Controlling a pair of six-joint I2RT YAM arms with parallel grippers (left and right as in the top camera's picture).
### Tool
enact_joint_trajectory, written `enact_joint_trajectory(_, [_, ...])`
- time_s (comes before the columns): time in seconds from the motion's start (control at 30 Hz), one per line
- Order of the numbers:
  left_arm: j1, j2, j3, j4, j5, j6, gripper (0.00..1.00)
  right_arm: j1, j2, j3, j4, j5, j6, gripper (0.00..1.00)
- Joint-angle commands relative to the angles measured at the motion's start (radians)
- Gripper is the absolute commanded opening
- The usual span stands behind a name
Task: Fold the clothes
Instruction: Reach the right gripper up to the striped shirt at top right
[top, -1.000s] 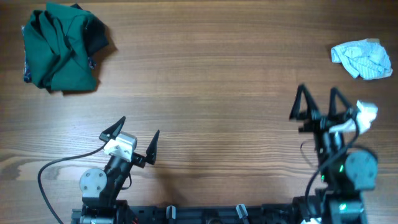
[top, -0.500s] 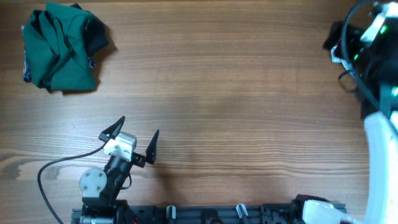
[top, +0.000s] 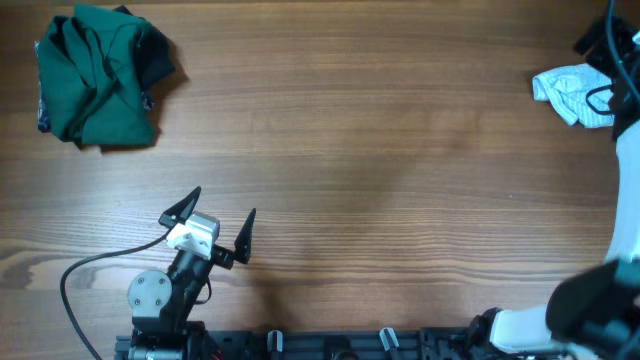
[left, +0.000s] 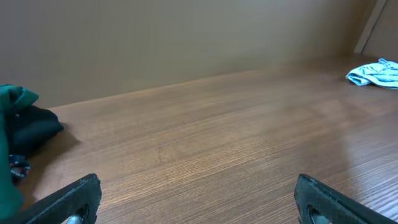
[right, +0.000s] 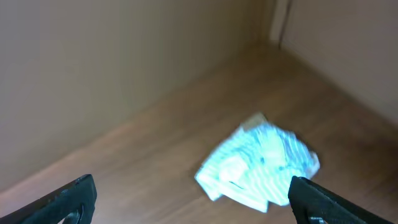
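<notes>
A small pale blue-and-white striped garment (top: 565, 92) lies crumpled at the table's far right, partly covered by my right arm (top: 628, 150). In the right wrist view it (right: 261, 165) lies just ahead of my right gripper (right: 193, 198), which is open, empty and above the table. A bigger dark green garment (top: 95, 75) lies bunched at the far left. My left gripper (top: 220, 222) is open and empty near the front edge, far from both; its wrist view shows the jaws (left: 198, 194), the green garment (left: 11, 102) and the striped one (left: 373, 73). No white-and-olive piece is in view.
The wooden table (top: 360, 150) runs between the two garments. A wall stands behind the table's far edge (left: 186, 37), with a corner near the striped garment (right: 277, 31). The left arm's cable (top: 75, 275) loops at the front left.
My right arm has swung from the front right up to the far right edge, over the striped garment, which was covered half a second ago and partly shows again. The left arm has not moved.
</notes>
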Motion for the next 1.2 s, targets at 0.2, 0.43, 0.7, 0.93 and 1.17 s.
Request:
enact_joint_trajectory(0.2, [-0.005, -0.007, -0.008, 0.000, -0.002, -0.010, 1.00, -0.092, 0.235, 0.013, 0.150, -0.035, 0.017, 1.00])
enact_joint_trajectory(0.43, [-0.005, -0.007, -0.008, 0.000, -0.002, -0.010, 1.00, -0.129, 0.334, 0.013, 0.179, 0.176, 0.004, 1.00])
enact_joint_trajectory(0.7, [-0.005, -0.007, -0.008, 0.000, -0.002, -0.010, 1.00, -0.153, 0.433, 0.013, 0.221, 0.097, -0.146, 1.00])
enact_joint_trajectory(0.93, [-0.005, -0.007, -0.008, 0.000, -0.002, -0.010, 1.00, -0.157, 0.497, 0.013, 0.222, 0.093, -0.168, 1.00])
enact_joint_trajectory(1.17, [-0.005, -0.007, -0.008, 0.000, -0.002, -0.010, 1.00, -0.158, 0.528, 0.013, 0.226, 0.079, -0.198, 1.00])
